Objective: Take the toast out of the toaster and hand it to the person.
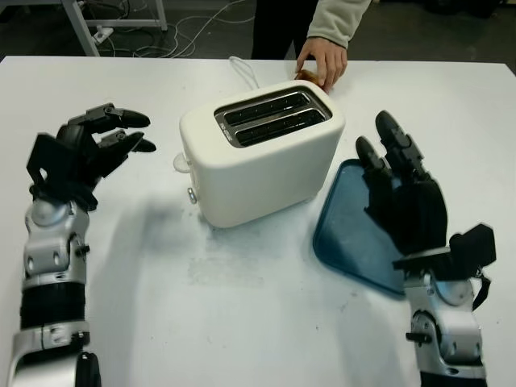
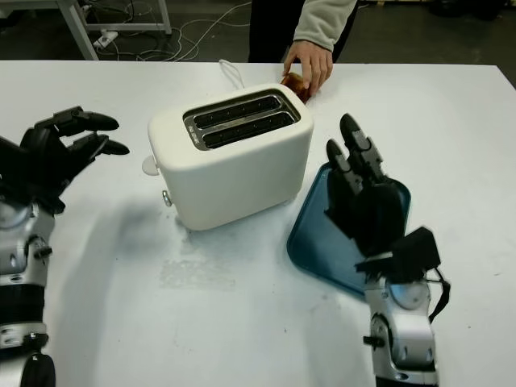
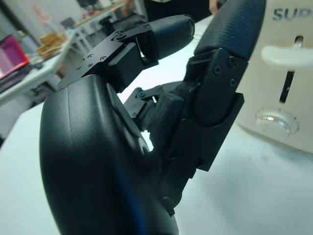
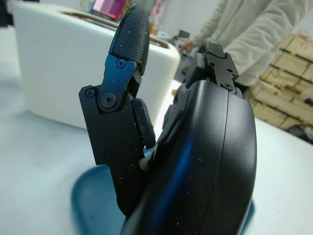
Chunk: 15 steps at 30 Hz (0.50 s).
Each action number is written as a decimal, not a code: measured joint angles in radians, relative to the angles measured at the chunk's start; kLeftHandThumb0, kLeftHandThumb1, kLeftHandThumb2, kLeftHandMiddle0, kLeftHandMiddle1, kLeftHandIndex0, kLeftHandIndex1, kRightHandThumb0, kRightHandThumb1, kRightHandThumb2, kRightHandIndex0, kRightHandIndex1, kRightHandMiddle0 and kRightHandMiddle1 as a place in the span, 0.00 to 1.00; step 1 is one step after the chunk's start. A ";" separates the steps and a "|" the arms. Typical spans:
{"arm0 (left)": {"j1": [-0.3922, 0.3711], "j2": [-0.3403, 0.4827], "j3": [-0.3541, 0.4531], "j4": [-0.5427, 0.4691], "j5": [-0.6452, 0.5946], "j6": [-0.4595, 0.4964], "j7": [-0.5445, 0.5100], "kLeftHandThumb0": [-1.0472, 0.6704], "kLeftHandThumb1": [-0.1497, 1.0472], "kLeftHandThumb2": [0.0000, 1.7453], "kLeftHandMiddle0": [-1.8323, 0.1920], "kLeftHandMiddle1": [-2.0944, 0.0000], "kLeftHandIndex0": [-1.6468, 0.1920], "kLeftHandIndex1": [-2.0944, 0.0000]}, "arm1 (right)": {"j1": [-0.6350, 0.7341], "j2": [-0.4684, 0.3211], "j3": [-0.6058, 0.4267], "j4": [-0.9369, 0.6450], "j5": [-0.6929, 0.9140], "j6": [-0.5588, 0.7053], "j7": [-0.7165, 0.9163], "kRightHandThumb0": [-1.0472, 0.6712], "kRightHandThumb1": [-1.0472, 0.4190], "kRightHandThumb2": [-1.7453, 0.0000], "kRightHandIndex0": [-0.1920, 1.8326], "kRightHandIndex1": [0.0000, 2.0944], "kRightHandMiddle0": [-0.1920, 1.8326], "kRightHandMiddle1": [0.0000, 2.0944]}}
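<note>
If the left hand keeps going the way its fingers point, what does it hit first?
Probably the lever end of the cream plastic toaster. The open black left hand points right at it across bare white table; its height is uncertain.

A white table [image 1: 242,322] is seen across most of the head views. Beyond its far edge a dark floor [image 1: 210,32] is seen, strewn with white cables [image 1: 193,32]. A grey metal frame leg [image 1: 81,24] stands at the far left. Wooden pallets [image 4: 288,68] are stacked in the right wrist view.
</note>
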 measured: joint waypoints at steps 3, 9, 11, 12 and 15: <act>0.049 -0.039 -0.013 -0.010 0.021 -0.056 0.029 0.00 0.89 0.02 0.64 0.31 0.62 0.32 | 0.038 0.029 0.017 -0.010 -0.005 -0.005 -0.021 0.20 0.09 0.58 0.09 0.00 0.09 0.00; 0.133 -0.108 -0.057 -0.008 0.051 -0.137 0.057 0.00 0.89 0.04 0.72 0.22 0.70 0.23 | 0.083 0.077 0.054 -0.005 -0.037 -0.047 -0.051 0.22 0.09 0.58 0.09 0.00 0.09 0.00; 0.143 -0.125 -0.068 -0.004 0.051 -0.165 0.059 0.00 0.89 0.04 0.72 0.22 0.71 0.23 | 0.083 0.087 0.060 0.001 -0.049 -0.060 -0.056 0.22 0.09 0.58 0.09 0.00 0.09 0.00; 0.148 -0.137 -0.072 0.002 0.051 -0.180 0.062 0.00 0.89 0.04 0.73 0.22 0.72 0.23 | 0.083 0.090 0.062 0.004 -0.052 -0.061 -0.059 0.21 0.09 0.59 0.09 0.00 0.09 0.00; 0.163 -0.170 -0.076 0.023 0.049 -0.207 0.068 0.00 0.89 0.02 0.75 0.21 0.72 0.24 | 0.084 0.093 0.069 0.023 -0.067 -0.061 -0.071 0.21 0.09 0.59 0.09 0.00 0.09 0.00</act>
